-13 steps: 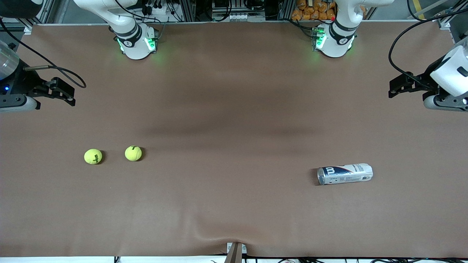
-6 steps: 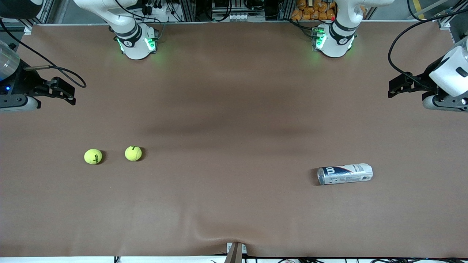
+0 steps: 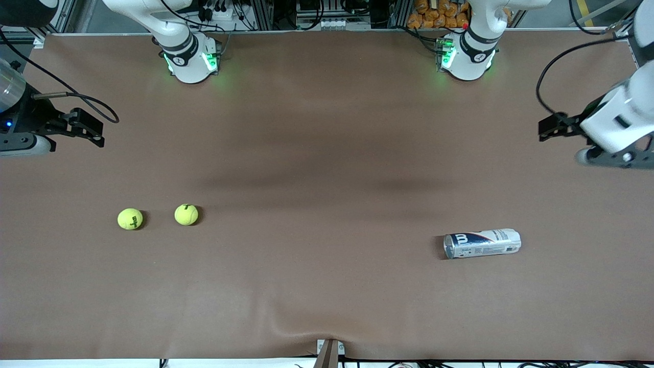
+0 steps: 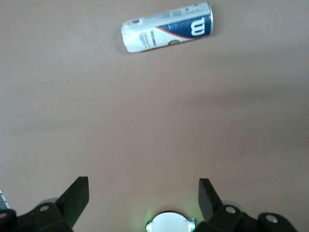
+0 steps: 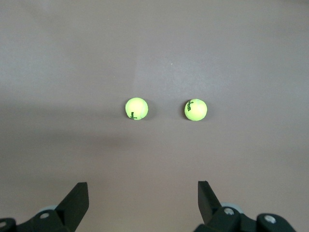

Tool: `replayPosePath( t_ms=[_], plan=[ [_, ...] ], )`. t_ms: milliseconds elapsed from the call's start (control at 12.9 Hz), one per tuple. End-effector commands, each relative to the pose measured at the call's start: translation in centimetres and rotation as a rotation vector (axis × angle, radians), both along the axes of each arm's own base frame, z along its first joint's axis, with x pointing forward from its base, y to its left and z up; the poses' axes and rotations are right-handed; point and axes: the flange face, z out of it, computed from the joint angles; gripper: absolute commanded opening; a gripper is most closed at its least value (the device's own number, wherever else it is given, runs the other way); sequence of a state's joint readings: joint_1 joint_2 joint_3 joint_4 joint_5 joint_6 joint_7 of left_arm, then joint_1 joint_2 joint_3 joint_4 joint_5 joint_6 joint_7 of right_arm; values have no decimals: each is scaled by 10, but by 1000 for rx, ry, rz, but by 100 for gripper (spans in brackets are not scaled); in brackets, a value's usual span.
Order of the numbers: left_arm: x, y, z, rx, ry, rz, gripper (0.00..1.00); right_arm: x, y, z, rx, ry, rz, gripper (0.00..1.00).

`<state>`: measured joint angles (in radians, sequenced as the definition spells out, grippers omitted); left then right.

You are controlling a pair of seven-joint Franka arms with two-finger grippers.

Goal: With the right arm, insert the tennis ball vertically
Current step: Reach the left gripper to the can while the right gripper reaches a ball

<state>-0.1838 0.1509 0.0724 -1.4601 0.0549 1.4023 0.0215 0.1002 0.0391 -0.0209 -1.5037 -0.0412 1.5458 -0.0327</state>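
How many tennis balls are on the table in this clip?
2. Both lie side by side toward the right arm's end of the table: the outer ball and the inner ball, nearer the table's middle. None appears hidden.

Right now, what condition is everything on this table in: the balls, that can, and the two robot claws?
Tennis ball can: lying on its side, toward the left arm's end.
Two tennis balls: resting apart on the table, toward the right arm's end, untouched.
Right gripper: open, empty, up over the table's end.
Left gripper: open, empty, up over its own end.
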Motion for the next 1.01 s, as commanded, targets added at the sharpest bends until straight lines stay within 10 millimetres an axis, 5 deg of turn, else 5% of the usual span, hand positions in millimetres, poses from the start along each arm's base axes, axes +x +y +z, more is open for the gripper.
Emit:
replayPosePath(
  t_ms=[0,155,466,932],
  plan=[
    [16,-8,-36,36,71,-90,100,-5,-1,3,-11,-1,9,100],
    [30,-10,-74,44,130,-162,100,-5,1,0,-11,5,12,100],
    [50,-33,-114,109,150,-415,100,4,1,-25,-12,15,11,100],
    [78,-41,-195,161,242,-756,100,52,14,-112,-1,54,26,100]
  ],
)
